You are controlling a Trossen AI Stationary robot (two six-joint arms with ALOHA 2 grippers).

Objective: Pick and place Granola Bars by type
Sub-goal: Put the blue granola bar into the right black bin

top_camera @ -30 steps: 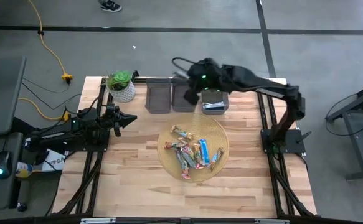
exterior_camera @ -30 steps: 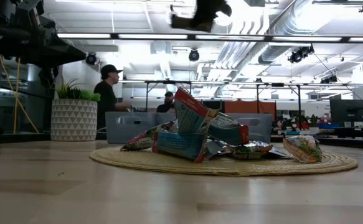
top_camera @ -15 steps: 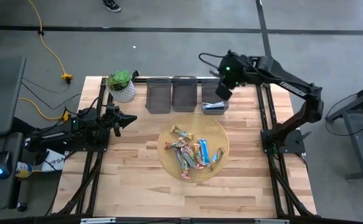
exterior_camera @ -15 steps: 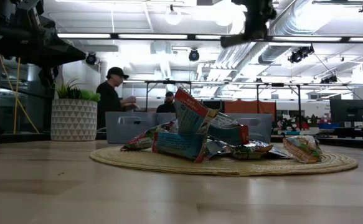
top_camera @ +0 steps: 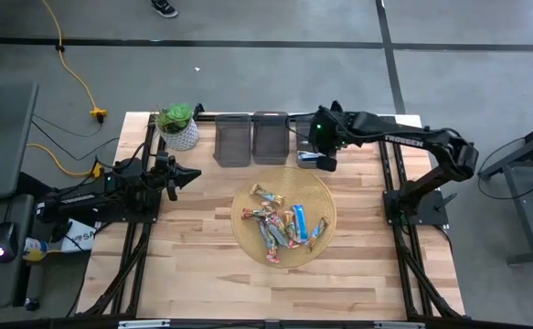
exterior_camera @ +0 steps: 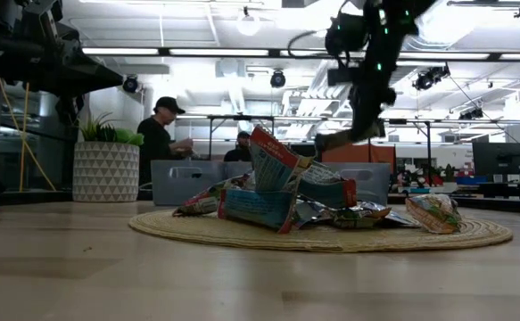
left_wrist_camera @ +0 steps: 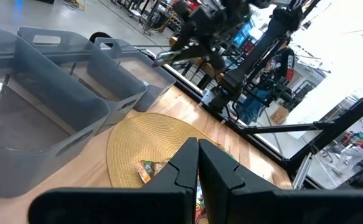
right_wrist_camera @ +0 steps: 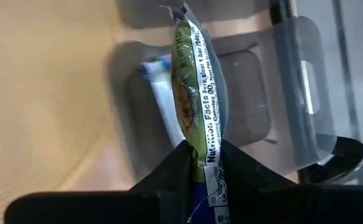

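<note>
Only the right wrist view shows what the right gripper [right_wrist_camera: 205,163] carries: its jaws are pinched narrowly on one end of a green-wrapped granola bar [right_wrist_camera: 198,81], which hangs over the rightmost grey bin [right_wrist_camera: 281,93], where a blue-and-white bar [right_wrist_camera: 162,102] already lies. From above, that gripper [top_camera: 325,157] sits at about one o'clock from the woven mat [top_camera: 325,196], right at the near edge of that bin [top_camera: 314,161]; the bar it holds cannot be made out there. The remaining bars [top_camera: 280,225] lie heaped on the mat at the table's centre. The two other bins [top_camera: 251,139] stand at twelve o'clock, with a potted plant [top_camera: 177,125] at ten. The left gripper [top_camera: 186,175] waits at nine o'clock, its fingers [left_wrist_camera: 187,165] pressed together on nothing. The low view shows people [exterior_camera: 160,134] in the room behind, the bar pile [exterior_camera: 282,192] blocking much of the bins.
</note>
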